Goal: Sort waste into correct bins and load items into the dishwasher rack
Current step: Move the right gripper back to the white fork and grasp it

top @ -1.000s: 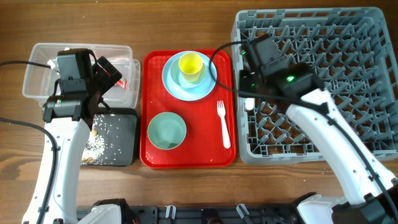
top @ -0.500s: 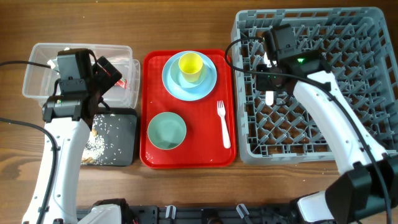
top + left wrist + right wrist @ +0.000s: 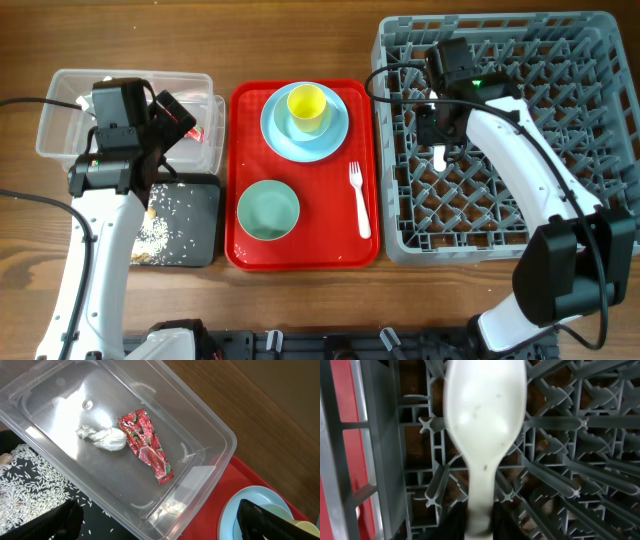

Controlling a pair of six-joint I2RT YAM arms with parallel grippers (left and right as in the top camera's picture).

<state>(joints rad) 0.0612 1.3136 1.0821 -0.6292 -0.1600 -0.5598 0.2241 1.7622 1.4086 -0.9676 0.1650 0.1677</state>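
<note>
My right gripper (image 3: 439, 128) is opening to let go of the white spoon (image 3: 439, 156) just above the lattice floor in the left part of the grey dishwasher rack (image 3: 600, 60). In the right wrist view the spoon (image 3: 485, 425) points away from the fingers (image 3: 477, 520) over the rack (image 3: 560, 425). My left gripper (image 3: 175, 118) is open and empty above the clear tub (image 3: 60, 120). The tub (image 3: 210, 435) holds the red-and-white wrapper (image 3: 147, 445) and the white tissue (image 3: 102, 438). The open left fingers (image 3: 160, 525) frame the tub's near corner.
The black tray (image 3: 195, 225) with crumbly scraps (image 3: 155, 235) lies in front of the tub. The red serving tray (image 3: 240, 250) holds a blue plate (image 3: 285, 135) with the yellow cup (image 3: 306, 106), the green bowl (image 3: 268, 210) and the white fork (image 3: 358, 200).
My right arm has carried the spoon from the rack's left rim further in over the rack floor and turned it. The left arm has not moved.
</note>
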